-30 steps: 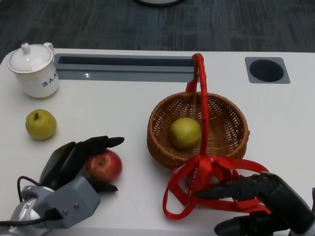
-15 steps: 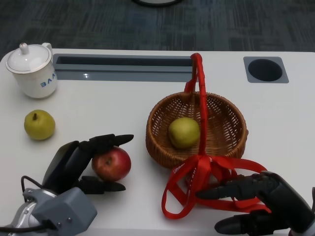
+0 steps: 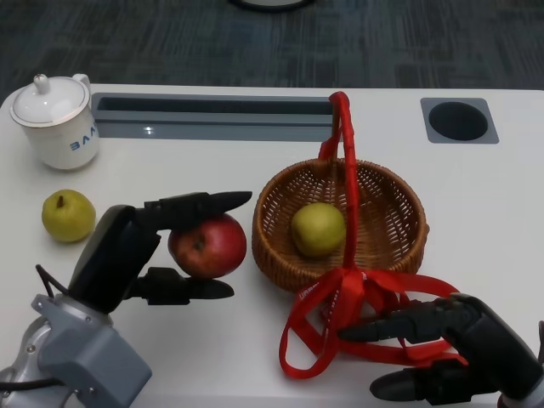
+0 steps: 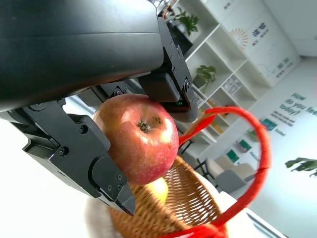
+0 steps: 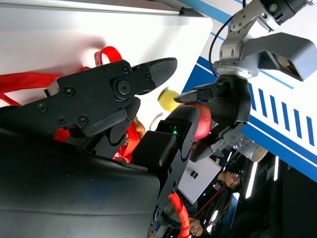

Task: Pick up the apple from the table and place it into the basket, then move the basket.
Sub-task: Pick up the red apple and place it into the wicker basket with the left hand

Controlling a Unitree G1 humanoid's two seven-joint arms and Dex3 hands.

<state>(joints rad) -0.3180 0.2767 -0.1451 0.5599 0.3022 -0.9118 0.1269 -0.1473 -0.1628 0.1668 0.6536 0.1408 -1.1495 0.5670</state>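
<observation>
While held off table, apple (image 3: 208, 246) sits pinched between fingers (image 3: 200, 205) above and thumb below of my left hand (image 3: 127, 251), just beside left rim of basket (image 3: 280, 255). Left wrist view confirms firm grip on apple (image 4: 136, 137), basket (image 4: 171, 208) behind it. Basket holds green fruit (image 3: 319, 229); red handle (image 3: 347, 170) arches over, red straps (image 3: 340, 319) spill toward front edge. My right hand (image 3: 442, 344) rests at straps, fingers apart, holding nothing I can see. Pear (image 3: 68, 215) and white pot (image 3: 56, 121) stand far left on table (image 3: 476, 195).
</observation>
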